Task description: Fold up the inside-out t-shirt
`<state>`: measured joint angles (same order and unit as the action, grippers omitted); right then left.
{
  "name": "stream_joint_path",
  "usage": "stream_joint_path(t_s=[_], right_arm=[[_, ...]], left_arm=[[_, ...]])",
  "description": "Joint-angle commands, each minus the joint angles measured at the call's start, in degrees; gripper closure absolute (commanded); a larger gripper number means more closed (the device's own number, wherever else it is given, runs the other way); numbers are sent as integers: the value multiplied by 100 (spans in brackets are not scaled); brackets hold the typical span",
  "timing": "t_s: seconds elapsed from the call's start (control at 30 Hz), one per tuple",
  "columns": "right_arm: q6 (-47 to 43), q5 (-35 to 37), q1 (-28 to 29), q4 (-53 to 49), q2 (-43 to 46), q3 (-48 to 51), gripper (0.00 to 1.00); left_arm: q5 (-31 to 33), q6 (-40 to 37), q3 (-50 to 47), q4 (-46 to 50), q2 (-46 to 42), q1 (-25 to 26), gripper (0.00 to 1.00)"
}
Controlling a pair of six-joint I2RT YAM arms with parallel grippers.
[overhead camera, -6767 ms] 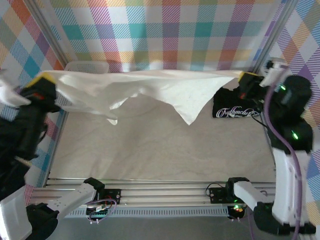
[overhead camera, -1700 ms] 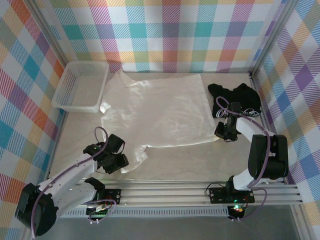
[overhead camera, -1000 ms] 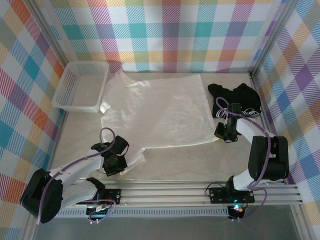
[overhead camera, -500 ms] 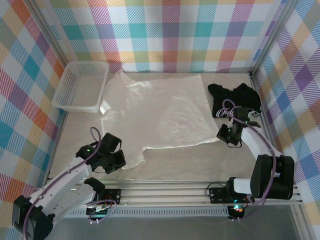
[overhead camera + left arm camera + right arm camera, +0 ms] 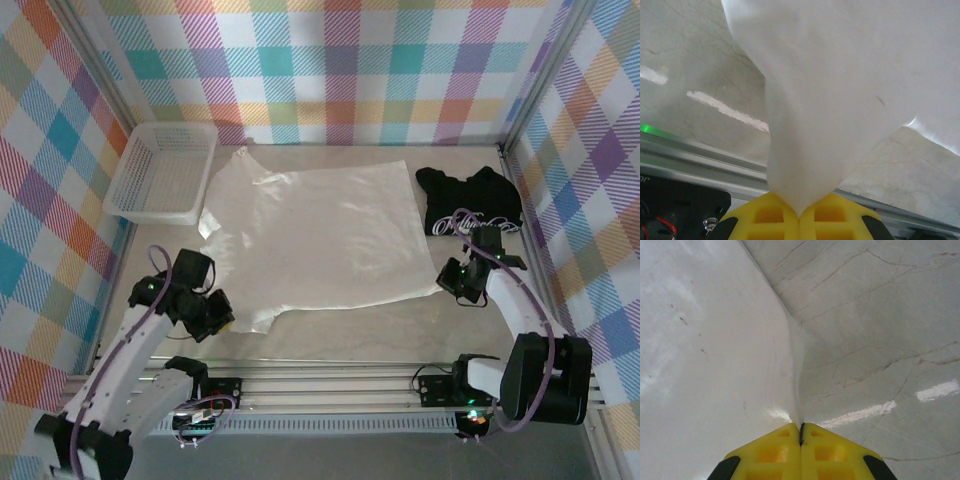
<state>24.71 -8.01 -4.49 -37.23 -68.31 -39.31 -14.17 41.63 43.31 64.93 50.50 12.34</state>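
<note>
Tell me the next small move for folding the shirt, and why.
Probably raise both near corners slightly and together, ready to carry them toward the far edge. The left gripper and right gripper are each shut on a near corner of the shirt, which already lies spread flat, so the first fold looks ready to begin.

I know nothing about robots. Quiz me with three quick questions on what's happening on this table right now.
1. True or false: the white t-shirt lies spread out on the table.
2. How are the left hand and the right hand? A) open wide B) each shut on a near corner of the white t-shirt C) shut on nothing
3. Name the thing in the table's far left corner.
Key: 1 true; 2 B; 3 the basket.
</note>
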Motion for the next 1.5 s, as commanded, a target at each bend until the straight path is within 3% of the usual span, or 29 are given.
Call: stream_joint_path(t_s=[0.0, 0.53, 1.47], right_arm=[[-229, -16, -34, 196, -255, -361, 97], [-728, -34, 124, 477, -2037, -1638, 97], [-921, 37, 593, 252, -3839, -3638, 95]], left_arm=[[-331, -752, 380, -463, 509, -365, 100], [-258, -1907, 1601, -1523, 2628, -1138, 100], [-182, -1774, 2366, -2264, 3587, -1678, 100]])
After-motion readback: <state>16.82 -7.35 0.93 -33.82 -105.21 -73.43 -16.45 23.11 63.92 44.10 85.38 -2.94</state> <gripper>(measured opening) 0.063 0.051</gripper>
